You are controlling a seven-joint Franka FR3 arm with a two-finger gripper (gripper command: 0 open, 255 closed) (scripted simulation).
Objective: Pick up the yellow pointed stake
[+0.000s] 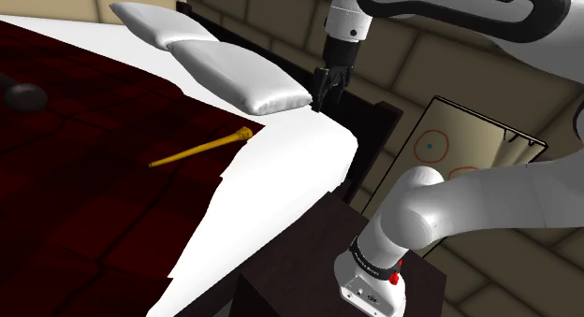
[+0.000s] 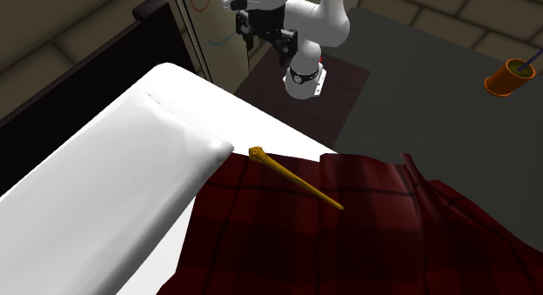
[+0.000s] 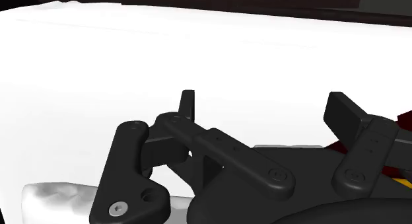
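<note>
Grasp not begun: the slim yellow pointed stake [image 1: 201,149] lies untouched on the bed, tip on the dark red plaid blanket [image 1: 84,175], knobbed end at the white sheet [image 1: 290,165]. The all-black two-finger gripper [image 1: 324,100] hangs near the white pillow [image 1: 239,72], well apart from the stake, fingers spread wide and empty. Approach, descent, closing and lift are all outstanding.

The stake [image 1: 201,149] is yellow, the blanket [image 1: 75,194] dark red plaid, the pillows [image 1: 239,77] white, the hand [image 1: 323,102] black.
</note>
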